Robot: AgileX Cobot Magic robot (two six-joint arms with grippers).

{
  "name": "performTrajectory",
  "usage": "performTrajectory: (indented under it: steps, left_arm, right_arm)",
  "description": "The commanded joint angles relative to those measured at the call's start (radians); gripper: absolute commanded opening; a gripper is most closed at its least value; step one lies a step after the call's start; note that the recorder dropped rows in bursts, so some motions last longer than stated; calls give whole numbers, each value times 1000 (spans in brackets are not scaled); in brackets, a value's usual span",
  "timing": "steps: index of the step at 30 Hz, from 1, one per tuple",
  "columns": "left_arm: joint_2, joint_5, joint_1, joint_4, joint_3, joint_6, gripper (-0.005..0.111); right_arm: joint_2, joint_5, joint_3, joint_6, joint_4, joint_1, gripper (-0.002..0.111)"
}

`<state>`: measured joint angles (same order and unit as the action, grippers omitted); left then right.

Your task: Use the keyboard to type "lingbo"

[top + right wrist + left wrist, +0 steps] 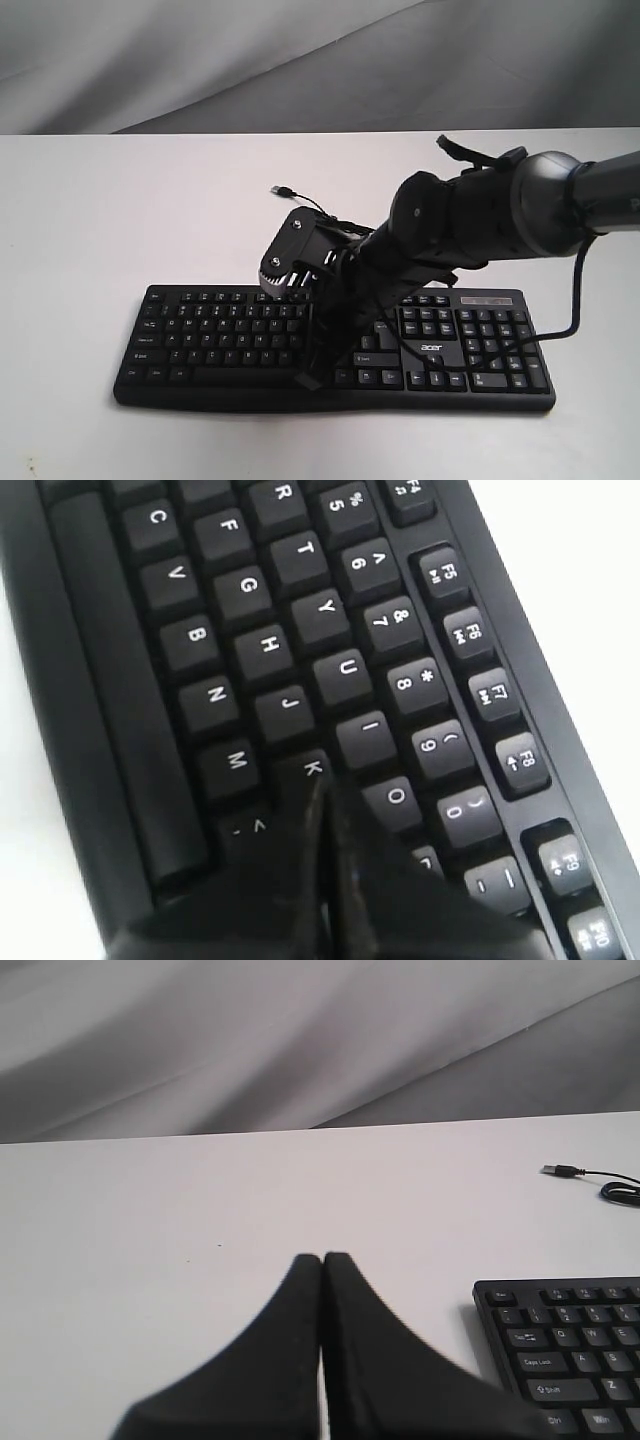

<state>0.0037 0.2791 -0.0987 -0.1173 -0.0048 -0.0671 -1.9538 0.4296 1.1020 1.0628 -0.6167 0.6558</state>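
The keyboard (220, 335) lay flat on a white table (90, 220). The right arm (480, 215) reached in over it. The right gripper (322, 792) pointed down at the keys in the middle part. Its two black fingers (380, 880) were pressed tight together, with nothing between them. The tip sat at the edge of the K key (312, 768). It was not clear if it touched the key or hung just over it. The M key (236, 762) was just beside the tip on one side. The O key (396, 796) was just beside it on the other side. The J key (290, 705) and the I key (368, 730) were a little way ahead of the tip. The long space bar (110, 680) ran farther off to the side, past the M key.

The left gripper (322, 1260) was clenched too, finger against finger, and held nothing. It was over bare table. One corner of the keyboard was near it, off to the side. Farther ahead on that same side lay a small silver plug (556, 1170) with a thin black cord (620, 1188). A grey cloth (250, 1040) hung behind the table, well ahead of that gripper.
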Motion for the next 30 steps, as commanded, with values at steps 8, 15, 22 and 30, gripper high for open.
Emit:
performTrajectory:
  steps: [8,15,22,30]
  left_arm:
    - [-4,-13,-3,0,5,-2,1]
    - [-4,-13,-3,0,5,-2,1]
    - [-4,-13,-3,0,5,-2,1]
    - [-4,-13,-3,0,5,-2,1]
  right_arm:
    - [-8,-1,-1,4,-3,-8,0]
    - [-8,-1,-1,6,-3,-8,0]
    - [-8,-1,-1,6,-3,-8,0]
    - [-29,-5,-1,6,-3,-8,0]
